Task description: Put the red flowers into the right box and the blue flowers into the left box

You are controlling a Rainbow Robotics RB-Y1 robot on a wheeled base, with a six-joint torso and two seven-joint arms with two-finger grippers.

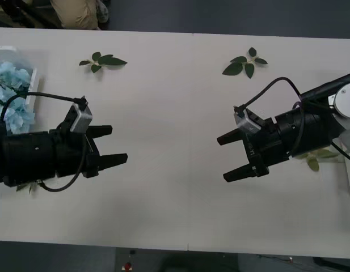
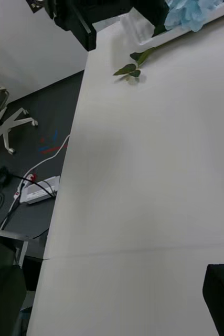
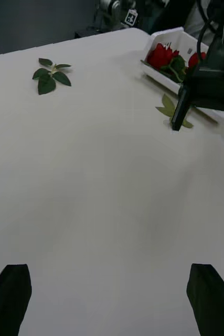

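the wide, pale off-white desk (image 1: 175,187) spans the front view, its middle bare between the two arms.

the left gripper (image 1: 110,145), black and two-fingered on a thick black arm, hovers over the desk's left half with its fingers spread and nothing between them; its fingers (image 3: 9,296) stand apart at the corners of the left wrist view. the right gripper (image 1: 231,157), likewise black, hovers over the right half, pointing toward the left one, also released and empty, the two well apart.

the left box (image 1: 32,93), a shallow white rectangular plastic box with a thick wall, sits at the desk's left edge, partly under the left arm. the blue flowers (image 1: 10,79), fluffy pale sky-blue clusters, lie inside it, also seen in the right wrist view (image 2: 193,11).

the right box (image 3: 167,37), a shallow white tray-like box with a raised rim, lies at the desk's right side behind the right gripper. the red flowers (image 3: 161,55), small deep-red roses with dark leaves, lie inside it.

two loose green leaf sprigs lie on the far part of the desk: one on the left (image 1: 102,61), one on the right (image 1: 244,63). a further green leaf (image 1: 313,163) lies beside the right arm.
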